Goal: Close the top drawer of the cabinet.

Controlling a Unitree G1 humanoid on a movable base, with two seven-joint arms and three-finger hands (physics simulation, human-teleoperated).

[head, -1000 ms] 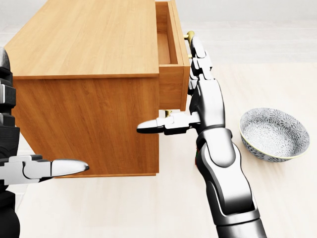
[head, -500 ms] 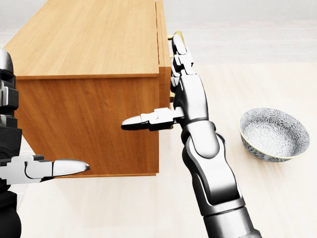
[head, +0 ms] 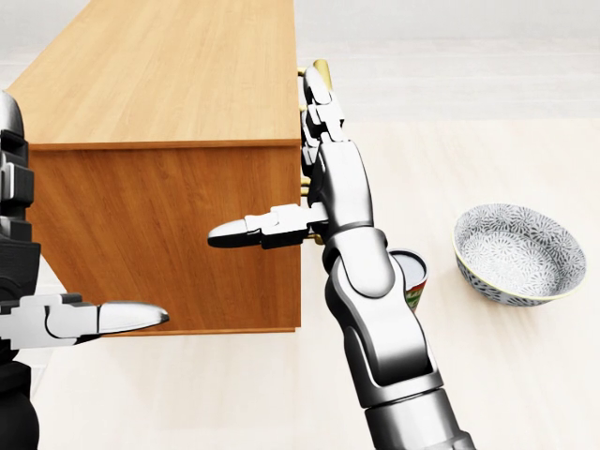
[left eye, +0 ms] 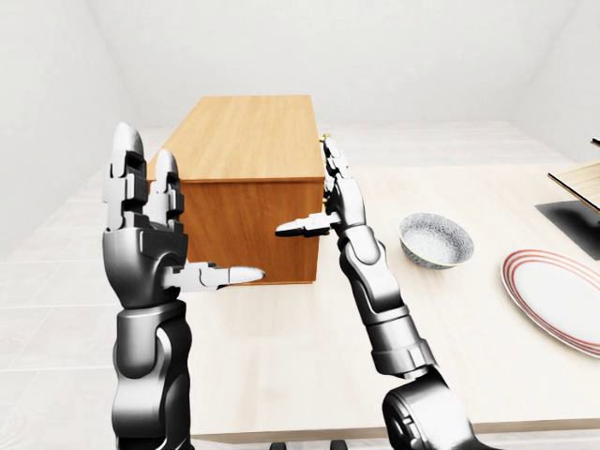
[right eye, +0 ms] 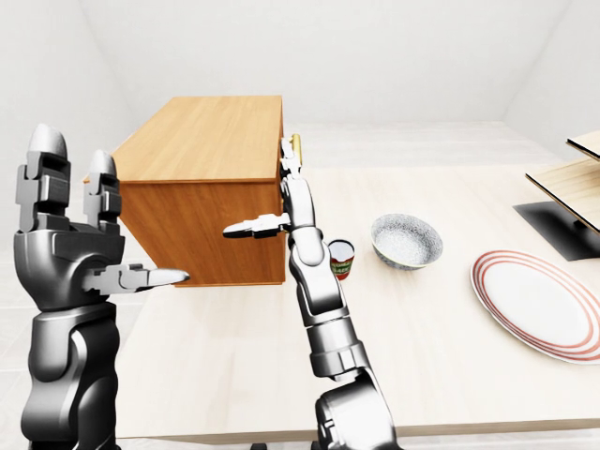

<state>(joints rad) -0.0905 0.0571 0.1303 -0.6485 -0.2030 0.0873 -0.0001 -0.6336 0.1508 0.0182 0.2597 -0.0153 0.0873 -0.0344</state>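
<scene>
No wording or number can be read anywhere. The small can [right eye: 342, 259] on the table [right eye: 441, 347] carries a red-and-green label, too small to make out.

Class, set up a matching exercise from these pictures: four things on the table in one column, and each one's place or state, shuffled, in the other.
Things:
1. wooden cabinet
2. grey patterned bowl
3. red-rimmed white plate
4. small red-labelled can

Places or states:
A. right edge of the right-eye view
B. beside the right forearm
C. drawer pushed in, right hand flat on its face
D. between can and plate

Pairs: 1-C, 2-D, 3-A, 4-B
</scene>
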